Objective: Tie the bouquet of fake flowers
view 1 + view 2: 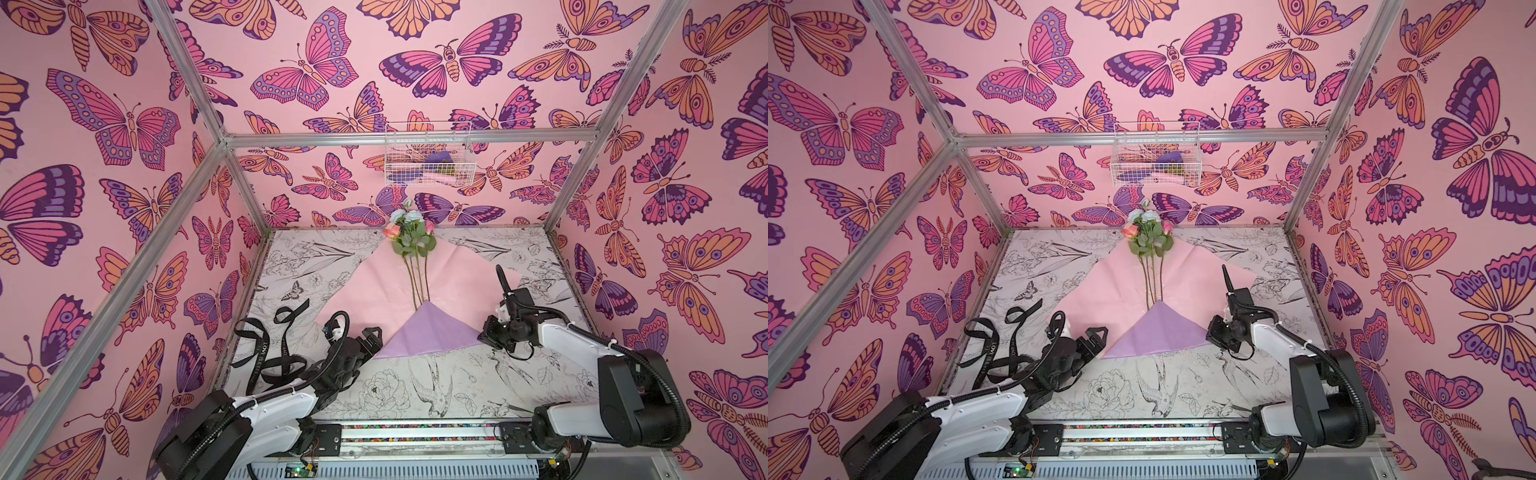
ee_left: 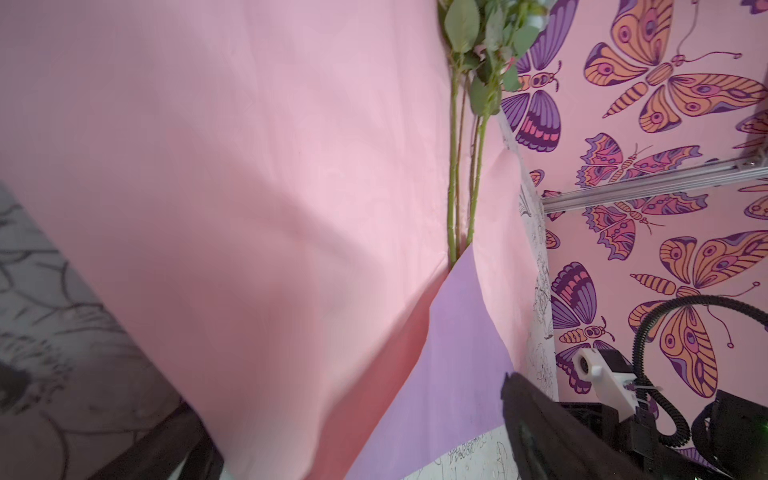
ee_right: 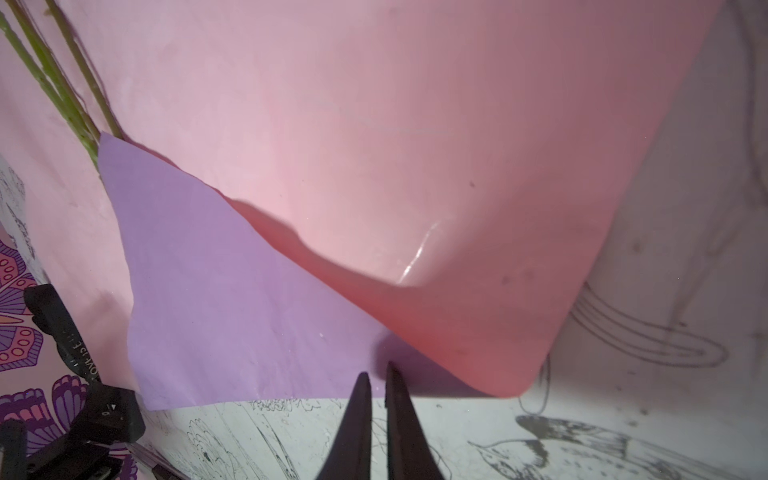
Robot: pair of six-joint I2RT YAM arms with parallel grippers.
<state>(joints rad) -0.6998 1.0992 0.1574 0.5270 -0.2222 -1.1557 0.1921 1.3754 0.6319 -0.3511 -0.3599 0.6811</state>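
Bouquet of fake flowers (image 1: 411,239) lies flat at the middle of the table (image 1: 519,386), on its open wrapping paper (image 1: 370,291). Its long axis runs straight away from me: blooms at the far wall, bare stems (image 2: 452,166) pointing back toward the arms. The stem ends disappear under the tip of the lilac flap (image 1: 432,334), which is folded up over the pink sheet.

My two grippers sit at the near corners of that flap, one on each side of the stem line and about equally far from it. The left gripper (image 1: 372,333) has its jaws spread wide at the flap's left corner, with the paper's corner between them. The right gripper (image 3: 376,370) has its jaws drawn almost together, tips right at the flap's near edge. I see no paper between them, though contact with the sheet is hard to judge.

Nothing is tied yet. The black ribbon (image 1: 266,345) lies in loose loops beside the left arm, well apart from the stems. I judge the sides of the paper need folding inward across the stems, at right angles to that axis. The left arm is the nearer one for fetching the ribbon.
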